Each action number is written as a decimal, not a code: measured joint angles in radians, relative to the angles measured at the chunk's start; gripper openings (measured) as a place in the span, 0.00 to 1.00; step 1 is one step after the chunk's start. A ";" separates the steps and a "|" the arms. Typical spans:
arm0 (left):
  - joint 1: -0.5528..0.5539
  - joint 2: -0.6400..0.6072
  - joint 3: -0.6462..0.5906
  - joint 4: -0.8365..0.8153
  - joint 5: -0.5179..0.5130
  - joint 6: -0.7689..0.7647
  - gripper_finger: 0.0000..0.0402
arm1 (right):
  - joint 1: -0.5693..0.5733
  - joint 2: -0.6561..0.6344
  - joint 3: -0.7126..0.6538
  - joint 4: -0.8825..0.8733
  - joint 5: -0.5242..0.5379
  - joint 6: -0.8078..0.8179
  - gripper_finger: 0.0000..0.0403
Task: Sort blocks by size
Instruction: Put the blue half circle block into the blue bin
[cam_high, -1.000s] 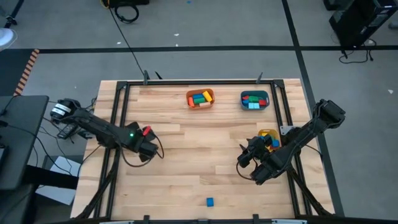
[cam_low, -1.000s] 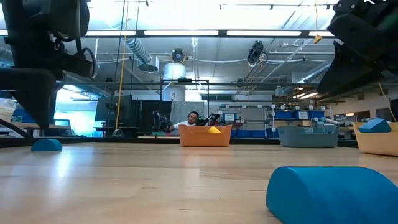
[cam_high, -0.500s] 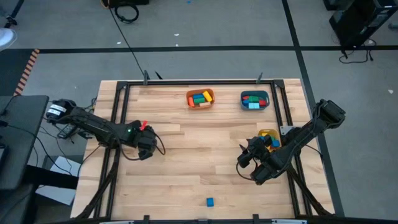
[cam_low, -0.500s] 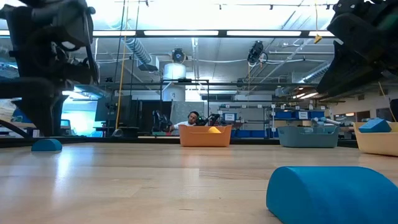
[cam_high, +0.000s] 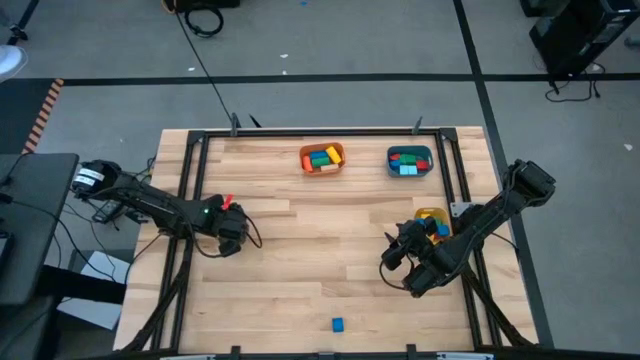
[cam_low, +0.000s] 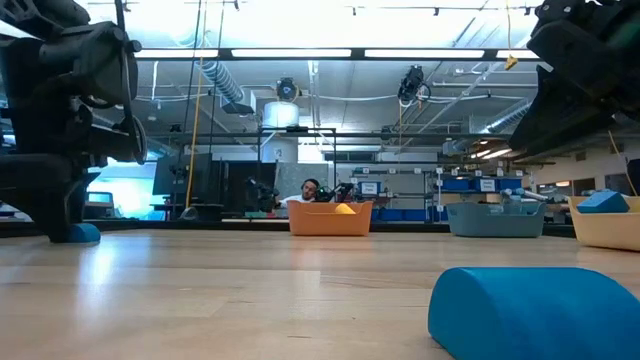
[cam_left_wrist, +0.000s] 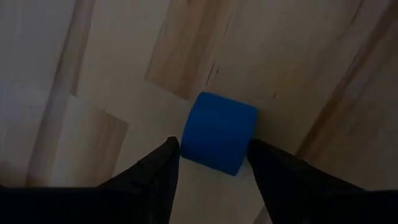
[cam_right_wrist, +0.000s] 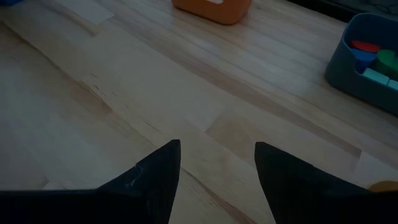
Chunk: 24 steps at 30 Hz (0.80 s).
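A small blue block (cam_left_wrist: 217, 132) lies on the wooden table at the left, and in the high view my left gripper (cam_high: 228, 234) hides it. That gripper points down, open, with one finger on each side of the block (cam_low: 84, 233). A second blue block (cam_high: 337, 324) lies near the table's front edge and looms large in the low view (cam_low: 530, 310). My right gripper (cam_high: 393, 258) hangs open over bare wood at the right (cam_right_wrist: 217, 155), with nothing between its fingers. My left gripper comes from above with its fingertips (cam_left_wrist: 169, 154) beside two opposite sides of the small blue block (cam_left_wrist: 186, 140), which rests on the table. Whether the fingers touch it, I cannot tell.
At the far edge stand an orange bin (cam_high: 322, 158) and a teal bin (cam_high: 409, 160), both holding several blocks. A yellow bin (cam_high: 432, 220) with blocks sits by the right arm. A dark metal frame (cam_high: 190, 200) runs around the table.
My left gripper has sunk toward the table and shifted a little toward the left edge, coming down around the small blue block. Its fingers keep the same gap. The block has stayed where it was.
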 joint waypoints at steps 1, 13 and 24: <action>0.000 0.000 0.000 0.001 0.000 0.000 0.51 | 0.000 0.000 0.000 0.000 0.000 0.000 0.55; 0.000 0.002 -0.002 0.111 0.001 0.004 0.33 | -0.005 0.000 0.000 0.007 0.000 0.000 0.55; 0.000 0.004 -0.006 0.359 0.058 0.031 0.35 | -0.005 0.000 0.000 0.020 0.002 0.000 0.55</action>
